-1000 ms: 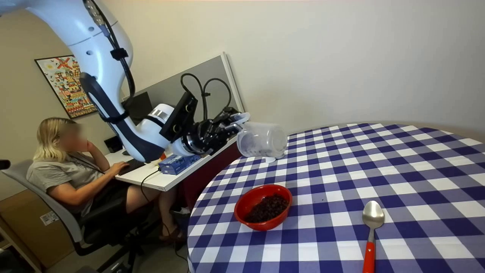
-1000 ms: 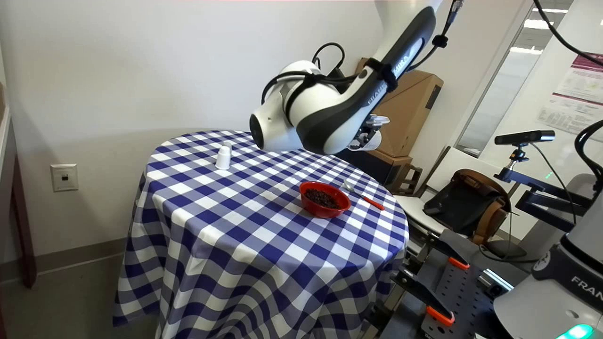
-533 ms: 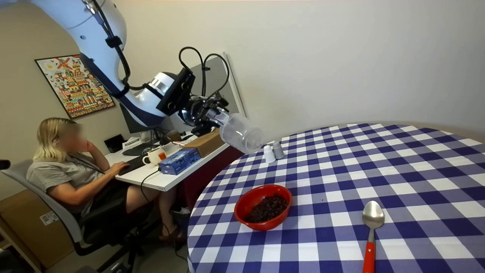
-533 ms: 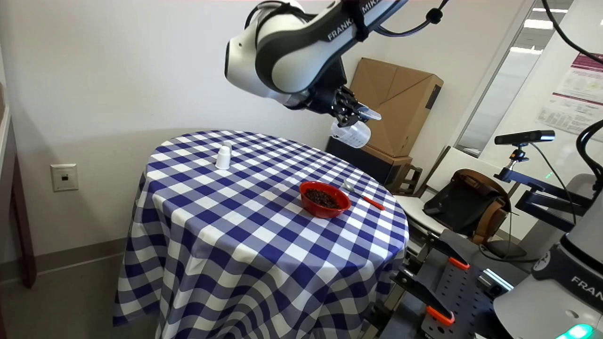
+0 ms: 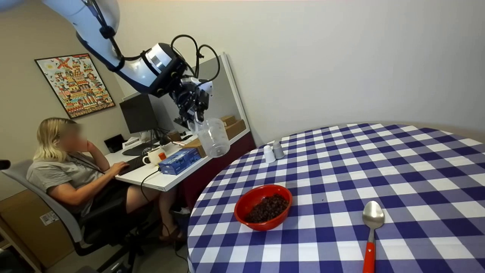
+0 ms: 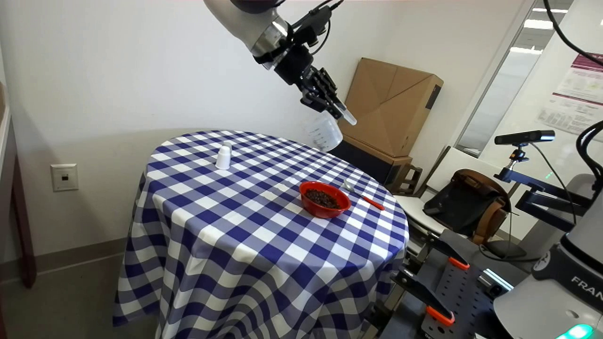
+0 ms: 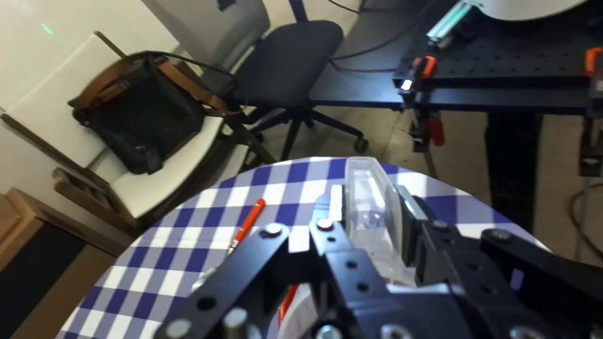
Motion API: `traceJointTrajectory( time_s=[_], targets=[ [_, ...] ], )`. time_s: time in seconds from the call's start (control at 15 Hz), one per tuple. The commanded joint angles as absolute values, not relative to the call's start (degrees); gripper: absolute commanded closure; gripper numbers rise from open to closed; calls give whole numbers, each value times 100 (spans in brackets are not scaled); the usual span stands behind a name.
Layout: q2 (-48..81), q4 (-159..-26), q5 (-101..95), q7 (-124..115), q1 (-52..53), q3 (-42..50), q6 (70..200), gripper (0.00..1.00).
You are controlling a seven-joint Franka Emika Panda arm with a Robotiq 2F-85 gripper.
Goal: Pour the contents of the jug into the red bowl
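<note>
The gripper [image 7: 372, 214] was clamped on the jug [image 5: 213, 138]: in the wrist view its two fingers [image 7: 412, 228] lay on either side of the clear handle [image 7: 363, 176], in contact with it. The jug hung tilted in the air, in both exterior views apart from the bowl [image 5: 264, 226]; graduations [image 6: 322, 137] showed on its wall, through which the background was visible. The bowl, red and upright, stood on the checked cloth [image 5: 326, 250] and contained a mass of small dark pieces [image 5: 271, 208], heaped towards one side. A spoon [image 5: 373, 215] with a red grip [image 5: 369, 256] lay near the bowl on the same cloth. Farther from the bowl, two shakers [image 5: 269, 154], one white and one grey, stood upright just beside each other. In the background of an exterior view a person [image 5: 72, 174] sat at a desk [image 5: 157, 182] bearing a monitor [image 5: 138, 113], a mug [image 5: 152, 156] and a blue box [image 5: 180, 161]. A black bag [image 6: 452, 207] with brown straps rested on a white chair [image 6: 414, 209], as the wrist view also showed. Cardboard boxes [image 6: 400, 99] were stacked near the chair.
</note>
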State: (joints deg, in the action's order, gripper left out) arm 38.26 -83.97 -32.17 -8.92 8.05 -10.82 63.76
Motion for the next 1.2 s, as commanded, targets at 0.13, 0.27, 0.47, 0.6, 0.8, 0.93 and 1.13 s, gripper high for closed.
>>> traceJointTrajectory(
  time_s=[0.13, 0.27, 0.47, 0.6, 0.8, 0.93, 1.13],
  targets=[
    [4527, -7357, -1568, -1361, 992, -741, 6999, 92],
    [4698, -7185, -1107, -1465, 946, -644, 7446, 92],
    [4839, -7203, -535, -1620, 861, -507, 8334, 92],
    [4844, -7420, -276, -1714, 813, -413, 9134, 92],
    [4762, -7925, -211, -1853, 837, -238, 10591, 92],
    [4694, -8272, -331, -1962, 893, -101, 11567, 92],
    [4576, -8872, -475, -2249, 1010, 157, 12987, 92]
  ],
)
